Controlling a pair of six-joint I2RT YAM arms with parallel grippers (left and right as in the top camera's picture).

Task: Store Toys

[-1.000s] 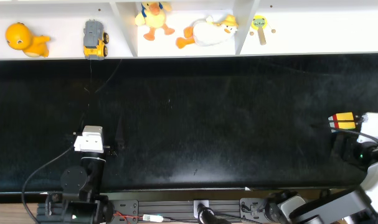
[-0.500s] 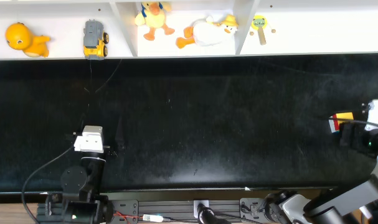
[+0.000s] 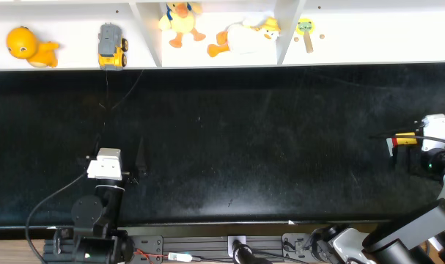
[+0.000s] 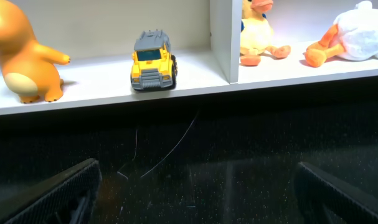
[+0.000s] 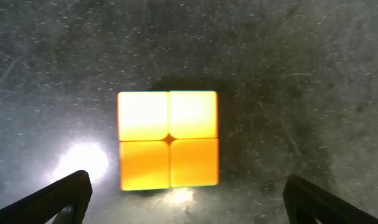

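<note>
The right gripper (image 5: 189,205) hangs over the cube (image 5: 168,139) with its jaws spread wide. One finger shows at each side of the cube, and both are well clear of it. It grips nothing and touches nothing. The cube lies flat on the black surface (image 3: 244,147) with a yellow face of four squares turned up. In the top view it sits near the right edge of the surface, partly covered by the right arm's wrist, with a red and a white side just visible.

The left gripper (image 4: 198,199) sits low over the surface at the left, close to its base. It is also spread wide, with only bare surface between its fingers. It faces the white shelf (image 3: 369,37) along the far side.

Several toys stand on the shelf. An orange dinosaur figure (image 4: 20,59) and a yellow truck (image 4: 154,61) share the left compartment. A yellow plush duck (image 4: 257,34) and a white plush duck (image 4: 357,34) lie in the middle one. A small green toy (image 3: 306,31) rests in the right compartment.
</note>
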